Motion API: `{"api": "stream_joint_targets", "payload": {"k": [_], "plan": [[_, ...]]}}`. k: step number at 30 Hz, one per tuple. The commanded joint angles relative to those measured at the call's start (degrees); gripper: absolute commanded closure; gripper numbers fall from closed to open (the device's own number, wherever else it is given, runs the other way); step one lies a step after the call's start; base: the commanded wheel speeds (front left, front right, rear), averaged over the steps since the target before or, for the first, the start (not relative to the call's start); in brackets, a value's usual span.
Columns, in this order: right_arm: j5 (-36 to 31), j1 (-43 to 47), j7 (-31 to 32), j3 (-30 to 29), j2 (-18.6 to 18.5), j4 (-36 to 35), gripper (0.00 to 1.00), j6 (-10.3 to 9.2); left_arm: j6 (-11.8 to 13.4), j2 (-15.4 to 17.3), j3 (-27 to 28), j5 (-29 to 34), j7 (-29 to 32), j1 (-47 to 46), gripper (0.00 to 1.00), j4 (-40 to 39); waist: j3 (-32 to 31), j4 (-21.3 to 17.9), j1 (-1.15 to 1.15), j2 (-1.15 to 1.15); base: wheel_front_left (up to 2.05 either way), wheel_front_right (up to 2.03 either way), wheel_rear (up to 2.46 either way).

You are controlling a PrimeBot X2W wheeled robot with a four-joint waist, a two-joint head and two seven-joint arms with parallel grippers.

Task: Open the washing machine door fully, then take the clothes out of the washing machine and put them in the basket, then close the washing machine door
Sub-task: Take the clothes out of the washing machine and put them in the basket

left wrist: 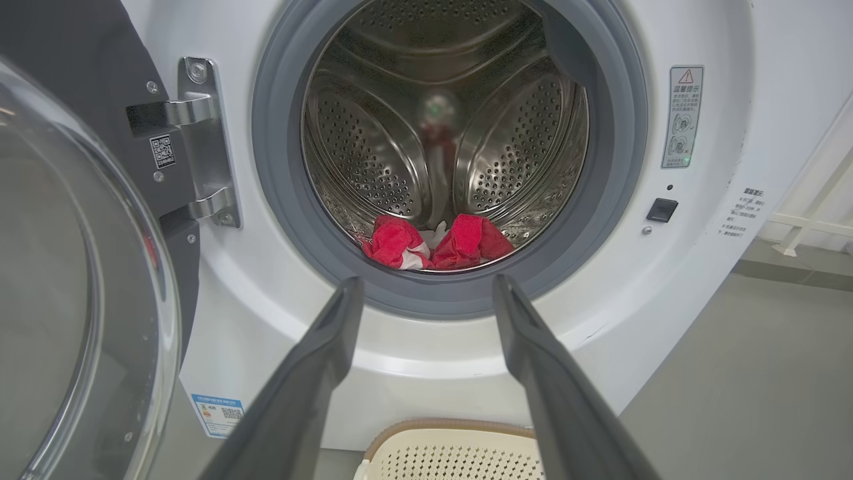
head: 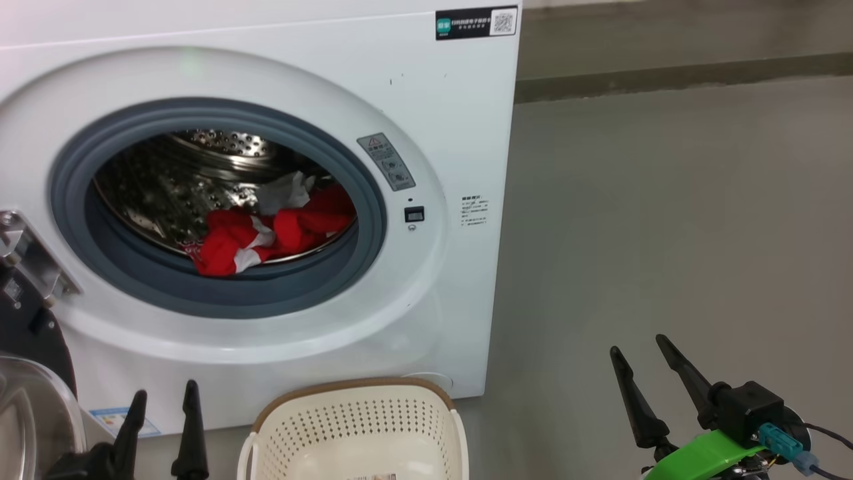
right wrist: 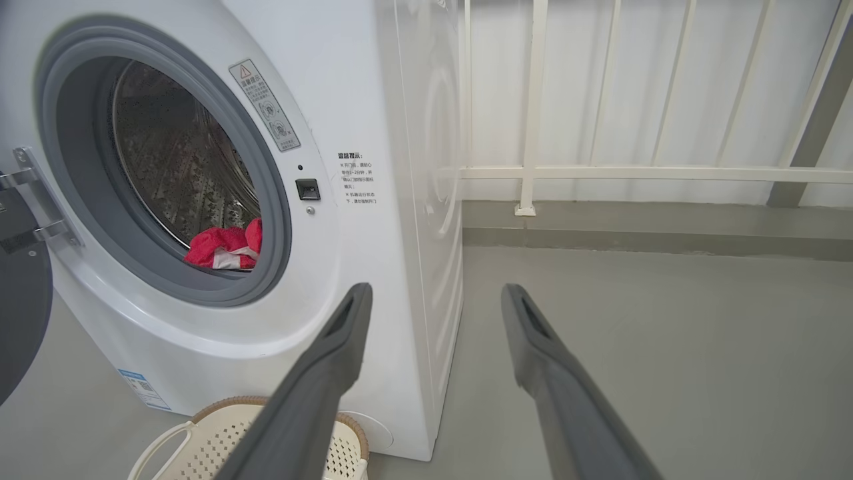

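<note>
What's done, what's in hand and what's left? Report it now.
Done: the washing machine door stands swung open at the left. In hand: nothing gripped; the left gripper and right gripper are both open, the left aimed at the drum. Left: the clothes lie in the drum, the basket holds none, and the door needs closing.

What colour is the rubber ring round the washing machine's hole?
The rubber ring is grey, clearest in the left wrist view.
</note>
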Motion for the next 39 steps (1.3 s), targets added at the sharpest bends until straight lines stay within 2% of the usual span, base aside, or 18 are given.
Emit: {"api": "stream_joint_targets", "payload": {"k": [1, 12, 25, 32, 39], "plan": [[0.0, -1.3, -0.4, 1.2, -0.9, -1.6, 0.00, 0.37, -0.5, 1.0, 1.9, 0.0, -0.7, -3.4, 0.00, -0.6, 0.9, 0.6, 0.00, 0.00, 0.00, 0.00, 0.00], [-0.3, -3.5, -0.4, 1.7, -1.0, -1.8, 0.00, 0.37, 0.2, 1.8, 0.8, 0.8, -0.7, -12.0, 0.00, 3.5, 5.9, 1.7, 0.00, 0.00, 0.00, 0.00, 0.00], [-1.2, -9.2, -0.4, 1.1, -2.4, -3.4, 0.00, 0.37, -1.7, 1.5, -1.4, 0.3, -0.5, -29.2, 0.00, 14.5, 16.9, 2.9, 0.00, 0.00, 0.00, 0.00, 0.00], [-1.6, -13.2, -0.4, 0.9, -3.3, -4.9, 0.00, 0.37, -2.7, 2.9, -1.4, 1.2, -0.7, -39.9, 0.00, 22.0, 23.1, 2.8, 0.00, 0.00, 0.00, 0.00, 0.00], [-1.7, -15.1, -0.4, 0.7, -3.0, -5.5, 0.00, 0.37, -3.5, 4.1, -1.4, 2.6, -0.7, -46.9, 0.00, 25.5, 27.1, 2.0, 0.00, 0.00, 0.00, 0.00, 0.00]]}}
